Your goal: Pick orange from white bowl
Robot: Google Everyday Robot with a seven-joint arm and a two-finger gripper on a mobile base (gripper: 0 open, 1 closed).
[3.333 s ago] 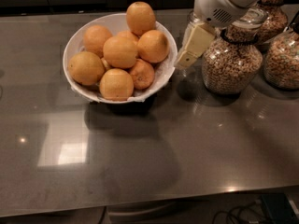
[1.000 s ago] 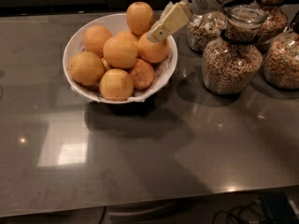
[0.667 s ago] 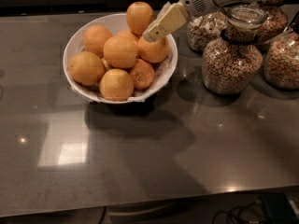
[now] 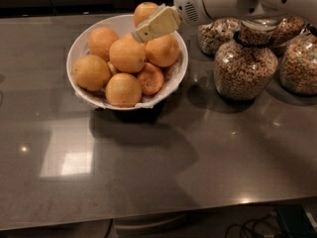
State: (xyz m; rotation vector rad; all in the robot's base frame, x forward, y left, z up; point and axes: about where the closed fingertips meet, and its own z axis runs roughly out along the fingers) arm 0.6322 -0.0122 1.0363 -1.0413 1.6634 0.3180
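Glass cereal jars (image 4: 245, 66) stand clustered at the right of a glossy grey countertop (image 4: 148, 172).

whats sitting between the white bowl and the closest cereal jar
Nothing: the camera view shows only bare countertop between the white bowl and the nearest jar. The hand hovers over the oranges at the bowl's back right.

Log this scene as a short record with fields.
white bowl: on the counter, rear left
oranges: about seven visible, heaped in the bowl
gripper: above the heap's back right, tip near the oranges; contact unclear
glass jars: right of the bowl, well filled
task state: no orange lifted out yet
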